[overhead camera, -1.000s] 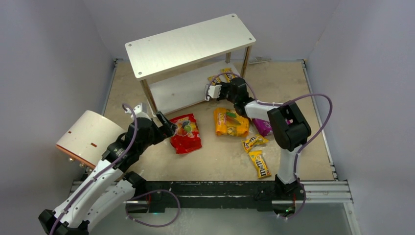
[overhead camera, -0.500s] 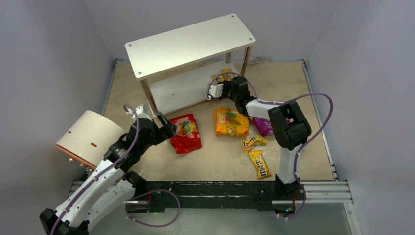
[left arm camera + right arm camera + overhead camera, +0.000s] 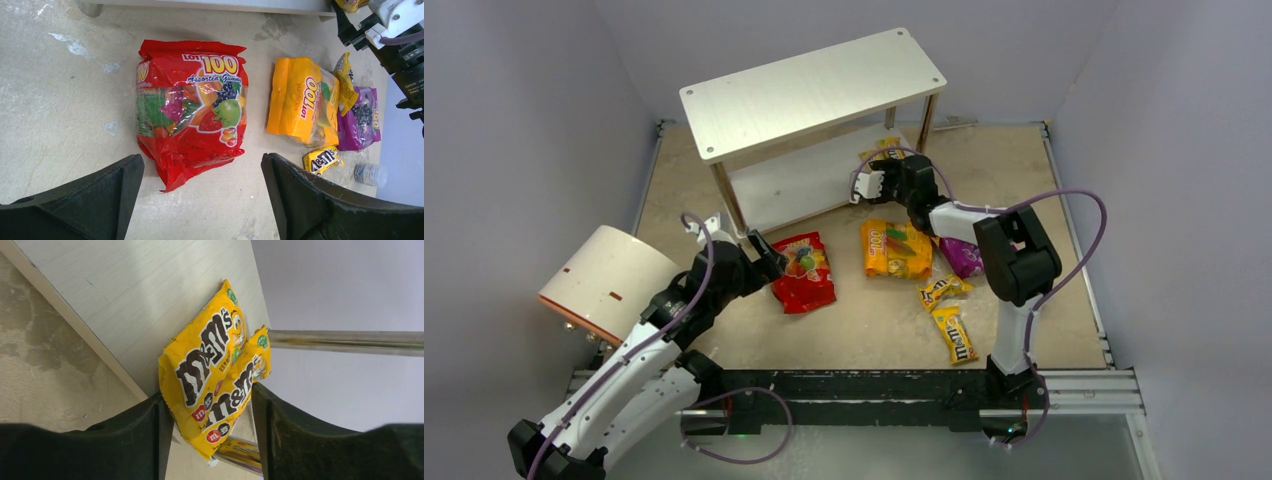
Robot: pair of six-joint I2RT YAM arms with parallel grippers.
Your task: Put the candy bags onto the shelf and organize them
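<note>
Two M&M's packets [image 3: 215, 375] sit loose between right claw's opening fingers; left claw [image 3: 201, 161] gapes wide.

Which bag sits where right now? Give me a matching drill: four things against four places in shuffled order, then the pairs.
Things
1. red bag
2. orange-yellow bag
3. purple bag
4. two overlapping M&M's packets

Places
A. between the right gripper's fingers, at the edge of the shelf's lower board
B. on the table, between the red and purple bags
C. on the table, just ahead of the open left gripper
D. on the table, beside the orange-yellow bag, on the side away from the red one

Pairs: 1-C, 2-B, 3-D, 4-A
</note>
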